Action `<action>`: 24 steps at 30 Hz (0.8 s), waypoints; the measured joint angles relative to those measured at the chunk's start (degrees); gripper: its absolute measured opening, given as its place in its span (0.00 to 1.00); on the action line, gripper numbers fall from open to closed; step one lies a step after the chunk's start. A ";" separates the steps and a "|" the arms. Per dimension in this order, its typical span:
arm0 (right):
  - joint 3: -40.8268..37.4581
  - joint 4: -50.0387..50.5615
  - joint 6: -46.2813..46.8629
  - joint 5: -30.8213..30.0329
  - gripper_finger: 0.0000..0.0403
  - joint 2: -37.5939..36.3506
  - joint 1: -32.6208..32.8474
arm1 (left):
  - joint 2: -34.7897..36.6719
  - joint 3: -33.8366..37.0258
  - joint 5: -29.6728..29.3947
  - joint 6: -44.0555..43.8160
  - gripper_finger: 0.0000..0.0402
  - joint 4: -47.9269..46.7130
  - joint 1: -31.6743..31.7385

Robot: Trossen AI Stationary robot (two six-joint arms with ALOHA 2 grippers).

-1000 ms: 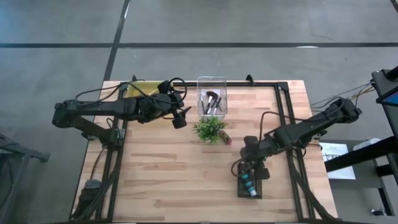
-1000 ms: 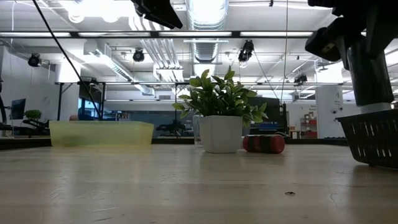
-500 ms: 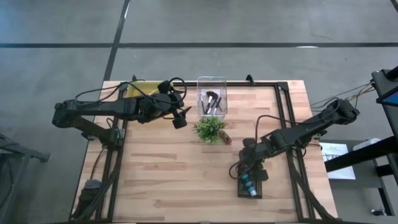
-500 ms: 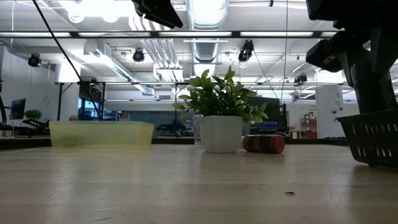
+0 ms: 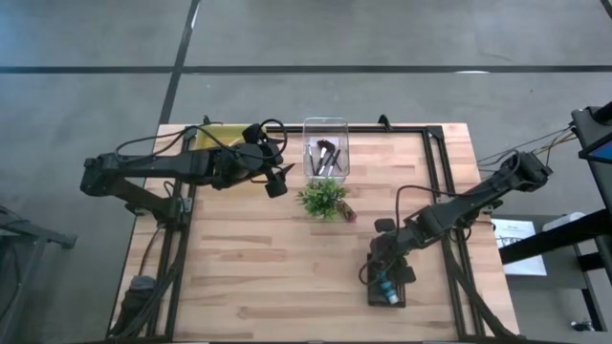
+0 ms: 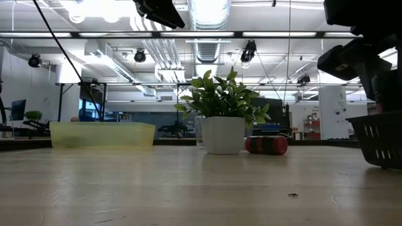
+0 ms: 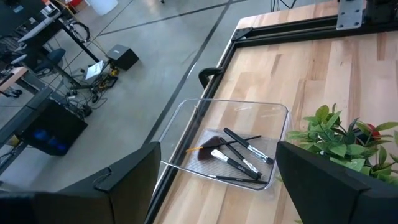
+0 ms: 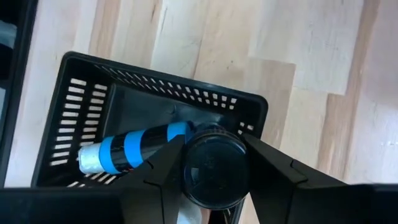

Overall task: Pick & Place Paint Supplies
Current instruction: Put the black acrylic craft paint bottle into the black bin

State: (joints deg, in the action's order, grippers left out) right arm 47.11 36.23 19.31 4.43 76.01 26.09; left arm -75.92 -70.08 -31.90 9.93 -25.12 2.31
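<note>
My right gripper (image 5: 387, 264) hovers over a black slotted basket (image 5: 385, 289) near the table's near right, shut on a black round-ended item (image 8: 214, 168). A blue-striped paint tube (image 8: 134, 147) lies on the basket's floor. My left gripper (image 5: 278, 183) is open in the air at the far left, beside a clear tray (image 5: 325, 147). In the left wrist view the tray (image 7: 205, 118) holds several thin dark-handled brushes (image 7: 239, 155). A red-and-black item (image 6: 267, 145) lies on the table beside the potted plant (image 6: 223, 116). My right gripper pinches the black item between its two fingers (image 8: 158, 177), coming from above and pointing down into the basket. I see only the item's round dark end (image 8: 214, 163), lowered into the basket. The rest of it is hidden by its own end.
A yellow bin (image 5: 215, 135) sits at the far left corner behind my left arm. The plant (image 5: 322, 198) stands mid-table between the tray and the basket. Black frame rails (image 5: 435, 162) run along the table's sides. Bare wood lies across the near left.
My right gripper has moved mostly downward over the basket, carrying the black item with it. My left arm has kept still.
</note>
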 joint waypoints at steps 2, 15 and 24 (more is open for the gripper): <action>0.00 -0.71 0.00 0.04 0.36 0.00 0.28 | 0.00 0.00 0.00 0.00 0.81 0.00 0.00; 0.00 -2.27 -0.14 1.48 0.37 -0.24 0.33 | -0.02 -0.02 0.00 0.02 0.81 0.00 0.04; 0.03 -3.03 0.56 2.10 0.46 -0.26 0.33 | -0.01 -0.02 -0.01 0.01 0.81 -0.01 0.02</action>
State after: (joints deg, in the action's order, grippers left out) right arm 47.15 33.20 19.87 6.52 75.75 26.41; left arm -75.93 -70.11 -31.91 9.95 -25.14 2.33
